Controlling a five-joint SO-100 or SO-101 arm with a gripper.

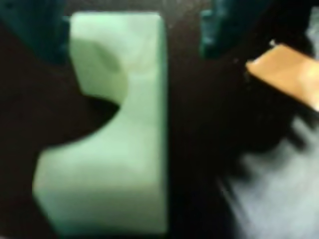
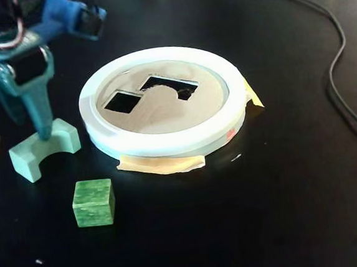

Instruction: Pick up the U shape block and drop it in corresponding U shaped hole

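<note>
Now | U shape block (image 1: 114,144) on table, between fingers (image 1: 134,30) | fingers spread, straddling it

Wrist view heavily blurred, fixed view sharp, evenly lit

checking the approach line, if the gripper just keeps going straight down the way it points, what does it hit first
Most likely the U shape block: in the fixed view the gripper points down onto it, and in the wrist view the block sits between the teal fingers. Below that is the black table. Contact can't be confirmed.
</note>
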